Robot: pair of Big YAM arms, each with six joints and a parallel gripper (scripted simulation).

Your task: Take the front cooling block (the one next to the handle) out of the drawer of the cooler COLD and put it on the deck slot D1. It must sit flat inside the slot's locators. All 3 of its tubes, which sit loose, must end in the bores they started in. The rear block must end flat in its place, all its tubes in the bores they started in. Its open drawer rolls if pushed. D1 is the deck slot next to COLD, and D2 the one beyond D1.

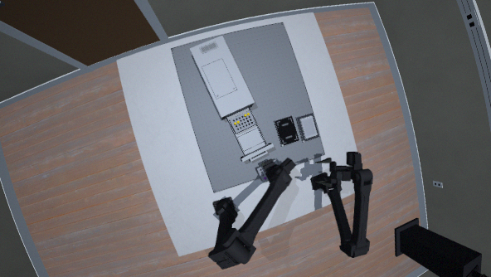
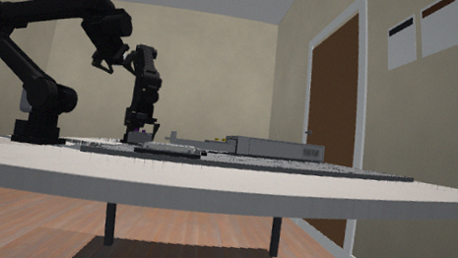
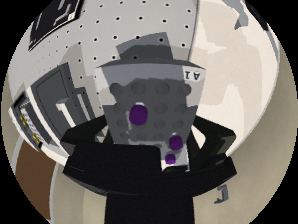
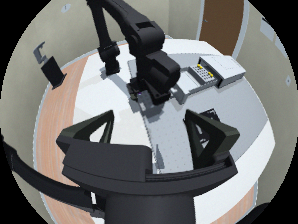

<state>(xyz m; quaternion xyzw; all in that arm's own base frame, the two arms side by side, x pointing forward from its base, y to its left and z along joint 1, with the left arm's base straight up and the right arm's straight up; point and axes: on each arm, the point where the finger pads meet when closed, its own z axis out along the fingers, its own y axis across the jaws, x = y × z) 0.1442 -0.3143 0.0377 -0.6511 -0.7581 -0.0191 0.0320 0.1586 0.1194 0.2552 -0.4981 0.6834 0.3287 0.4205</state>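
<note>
The front cooling block (image 1: pixel 261 173) (image 2: pixel 138 137) (image 3: pixel 150 81), grey with three purple-capped tubes standing in it, is in my left gripper (image 1: pixel 270 171) (image 3: pixel 150 113). It hangs low near the deck's front edge, in front of the drawer handle (image 1: pixel 258 153). Its underside is hidden. My right gripper (image 1: pixel 325 168) (image 4: pixel 149 113) is open and empty, raised at the front right. The rear block (image 1: pixel 243 122) (image 4: pixel 201 73) with yellow-capped tubes sits in the open drawer (image 1: pixel 251 138); the front bay is empty. Slot D1 (image 1: pixel 286 130), black, has no block on it.
The cooler COLD (image 1: pixel 220 79) (image 2: pixel 275 149) stands behind the drawer. Slot D2 (image 1: pixel 308 127), with a pale inner area, lies beyond D1. The right arm (image 1: pixel 362 199) stands right of the left arm (image 1: pixel 265 203) in the top view. The drawer front is close to the left gripper.
</note>
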